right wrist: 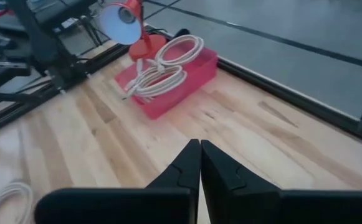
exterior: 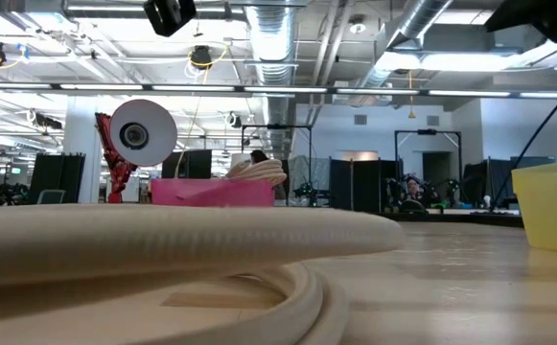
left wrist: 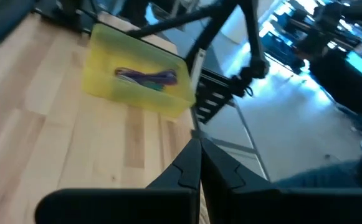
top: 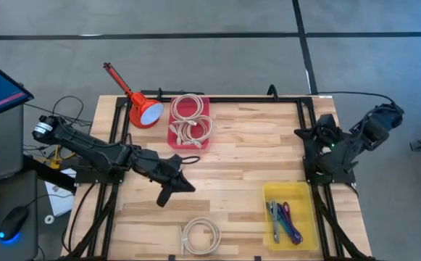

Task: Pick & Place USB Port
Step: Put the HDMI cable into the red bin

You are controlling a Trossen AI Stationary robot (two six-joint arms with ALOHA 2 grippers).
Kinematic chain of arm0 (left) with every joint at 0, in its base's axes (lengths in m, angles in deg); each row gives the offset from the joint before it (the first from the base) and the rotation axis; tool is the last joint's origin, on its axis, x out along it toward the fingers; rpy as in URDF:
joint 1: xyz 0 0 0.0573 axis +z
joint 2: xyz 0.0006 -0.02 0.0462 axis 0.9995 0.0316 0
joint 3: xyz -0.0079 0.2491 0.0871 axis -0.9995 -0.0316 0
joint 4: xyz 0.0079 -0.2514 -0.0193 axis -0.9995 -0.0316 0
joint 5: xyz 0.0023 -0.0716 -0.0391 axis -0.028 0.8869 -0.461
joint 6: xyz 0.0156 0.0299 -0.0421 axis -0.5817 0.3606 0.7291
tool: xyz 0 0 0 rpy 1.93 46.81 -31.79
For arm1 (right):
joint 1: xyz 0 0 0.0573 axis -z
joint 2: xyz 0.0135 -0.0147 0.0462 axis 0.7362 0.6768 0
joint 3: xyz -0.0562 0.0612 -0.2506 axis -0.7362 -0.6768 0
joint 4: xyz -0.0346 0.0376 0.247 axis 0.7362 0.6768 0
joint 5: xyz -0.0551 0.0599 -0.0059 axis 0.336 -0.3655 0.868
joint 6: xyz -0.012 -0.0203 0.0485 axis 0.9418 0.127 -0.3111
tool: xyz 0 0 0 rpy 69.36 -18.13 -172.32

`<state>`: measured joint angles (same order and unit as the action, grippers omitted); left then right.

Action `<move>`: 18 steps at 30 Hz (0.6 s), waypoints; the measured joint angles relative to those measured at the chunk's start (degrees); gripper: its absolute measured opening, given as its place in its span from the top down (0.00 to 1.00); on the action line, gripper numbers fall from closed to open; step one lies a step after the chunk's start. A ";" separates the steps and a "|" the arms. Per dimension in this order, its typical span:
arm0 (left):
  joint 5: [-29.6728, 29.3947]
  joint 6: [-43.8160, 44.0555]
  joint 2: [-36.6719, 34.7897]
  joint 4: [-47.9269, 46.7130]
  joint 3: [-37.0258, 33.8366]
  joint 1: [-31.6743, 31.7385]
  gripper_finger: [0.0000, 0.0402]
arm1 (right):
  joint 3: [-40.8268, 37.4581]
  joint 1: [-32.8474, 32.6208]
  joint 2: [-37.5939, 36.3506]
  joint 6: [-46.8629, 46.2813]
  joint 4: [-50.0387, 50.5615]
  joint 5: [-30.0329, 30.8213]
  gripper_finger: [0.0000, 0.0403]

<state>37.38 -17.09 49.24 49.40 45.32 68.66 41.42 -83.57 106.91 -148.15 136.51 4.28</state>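
Note:
Several white coiled USB cables lie in a pink tray (top: 190,122) (right wrist: 174,71) at the table's far side. One more white coil (top: 199,235) (exterior: 163,249) lies flat on the wood near the near edge. My left gripper (top: 187,185) (left wrist: 199,149) hovers shut over the middle of the table, between tray and coil, pointing toward the yellow bin (top: 290,214) (left wrist: 137,78). It holds nothing. My right gripper (top: 302,133) (right wrist: 199,149) waits shut and empty at the table's right edge, facing the pink tray.
The yellow bin at the near right holds purple and other coloured cables (top: 286,217). A red desk lamp (top: 141,109) (exterior: 139,134) stands at the far left corner beside the pink tray. A black frame (top: 253,99) rims the table. Bare wood (top: 253,152) lies between the two arms.

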 joint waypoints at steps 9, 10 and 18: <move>-0.41 6.36 0.00 5.66 0.07 -0.55 0.99 | 0.00 -0.20 -0.02 3.56 -2.69 -0.12 0.99; -1.43 7.70 0.06 5.61 0.08 -1.62 0.99 | 0.00 -0.20 -0.02 5.10 -2.67 -0.14 0.99; -13.96 12.60 6.22 5.35 2.51 -11.98 0.99 | 0.00 -0.05 0.01 9.63 -2.64 -0.10 0.99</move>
<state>23.41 -4.48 55.46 54.75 47.84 56.68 41.42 -83.62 106.93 -138.52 133.87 4.18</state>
